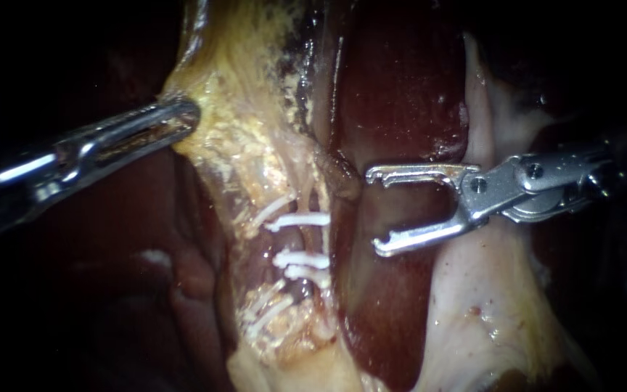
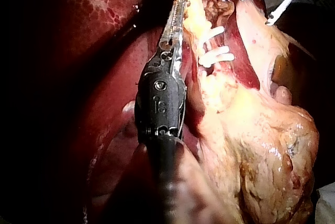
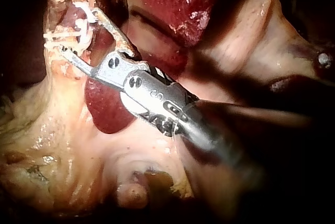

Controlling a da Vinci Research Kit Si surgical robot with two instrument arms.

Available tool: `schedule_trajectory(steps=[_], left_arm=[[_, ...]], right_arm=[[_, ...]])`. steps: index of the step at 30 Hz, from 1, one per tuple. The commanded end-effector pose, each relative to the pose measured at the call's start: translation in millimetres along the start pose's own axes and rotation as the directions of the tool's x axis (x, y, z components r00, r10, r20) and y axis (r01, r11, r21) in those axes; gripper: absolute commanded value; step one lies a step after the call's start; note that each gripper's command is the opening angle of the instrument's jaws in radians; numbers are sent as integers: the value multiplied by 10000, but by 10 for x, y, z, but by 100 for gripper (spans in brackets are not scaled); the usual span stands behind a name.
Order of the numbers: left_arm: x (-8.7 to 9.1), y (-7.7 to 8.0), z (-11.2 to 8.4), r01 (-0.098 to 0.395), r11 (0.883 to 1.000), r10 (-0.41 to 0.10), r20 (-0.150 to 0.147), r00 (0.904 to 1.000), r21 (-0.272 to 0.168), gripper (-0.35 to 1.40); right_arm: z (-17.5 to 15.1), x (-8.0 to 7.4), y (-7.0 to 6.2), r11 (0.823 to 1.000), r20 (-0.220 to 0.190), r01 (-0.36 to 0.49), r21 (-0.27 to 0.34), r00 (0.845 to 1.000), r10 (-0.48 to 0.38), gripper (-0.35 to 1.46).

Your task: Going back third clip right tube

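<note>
Two thin tubes run down a band of yellowish tissue (image 1: 255,131). The right tube (image 1: 318,243) carries three white clips: one upper (image 1: 302,219), two close together lower (image 1: 302,259). White clips (image 1: 268,208) also sit on the left tube. My right instrument (image 1: 373,210) stands to the right of the clipped tube over dark liver (image 1: 400,87); its jaws are wide open, empty and apart from the tube. My left instrument (image 1: 179,120) is shut on the yellowish tissue's left edge. In the right wrist view the open jaws (image 3: 79,31) lie just short of the clips (image 3: 63,38).
Pale glistening tissue (image 1: 473,305) lies under and below the right instrument's shaft. Dark liver (image 1: 146,290) fills the lower left. In the left wrist view a lumpy yellow mass (image 2: 261,145) sits beside the left instrument's shaft (image 2: 159,103), and my right instrument (image 2: 256,8) shows beyond the clips (image 2: 217,54).
</note>
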Motion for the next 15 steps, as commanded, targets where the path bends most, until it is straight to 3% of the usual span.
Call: schedule_trajectory(steps=[1,7,15], left_arm=[[0,-1,6,9,10000,-9,-29,10000,57,-35],[5,-13,24,3,9999,-1,-118,9999,158,-35],[6,-15,26,-4,9998,7,-154,9999,207,-35]], right_arm=[[0,1,0,10000,3,2,4,10000,-2,60],[1,3,-2,10000,-3,-1,30,10000,1,60],[1,3,-2,10000,-3,-1,30,10000,1,60]])
